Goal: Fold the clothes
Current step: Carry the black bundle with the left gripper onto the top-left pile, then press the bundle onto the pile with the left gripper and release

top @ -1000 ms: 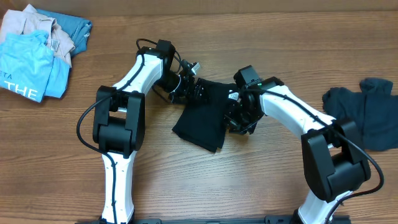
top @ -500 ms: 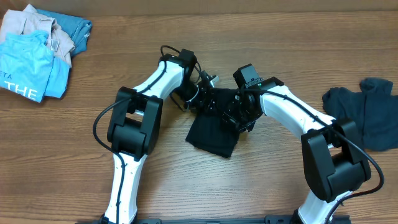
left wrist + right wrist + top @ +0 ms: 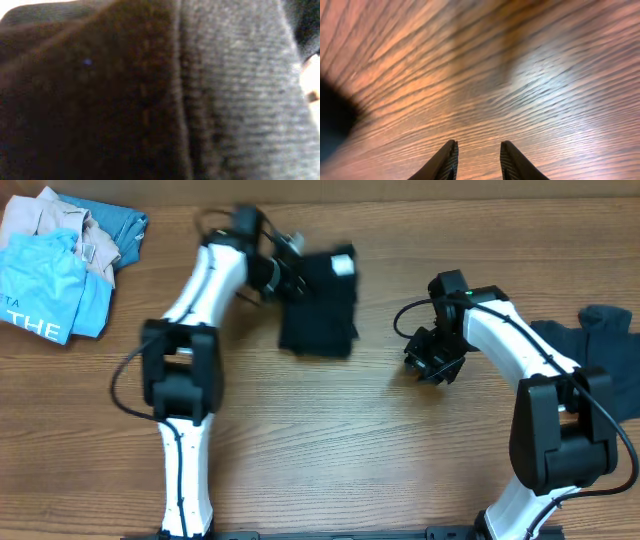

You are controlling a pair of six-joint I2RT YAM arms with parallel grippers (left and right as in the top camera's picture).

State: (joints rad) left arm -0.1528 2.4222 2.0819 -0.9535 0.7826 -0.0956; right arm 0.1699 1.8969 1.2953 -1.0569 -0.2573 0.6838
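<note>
The folded black T-shirt (image 3: 318, 315) hangs from my left gripper above the back middle of the table, a white label showing at its far corner. My left gripper (image 3: 290, 272) is at its left far edge, shut on the cloth. In the left wrist view black fabric (image 3: 150, 100) fills the frame and hides the fingers. My right gripper (image 3: 428, 365) hovers over bare wood to the right, apart from the shirt. Its fingers (image 3: 445, 162) stand open with nothing between them. A dark slate-blue garment (image 3: 600, 360) lies crumpled at the right edge.
A pile at the back left corner holds a light-blue shirt with white letters (image 3: 45, 290), a beige one (image 3: 50, 220) and a teal one (image 3: 122, 230). The wooden table (image 3: 330, 440) spreads between the two arm bases at the front.
My left gripper closed on the black T-shirt and carried it up and to the left. The right gripper drew back to the right.
</note>
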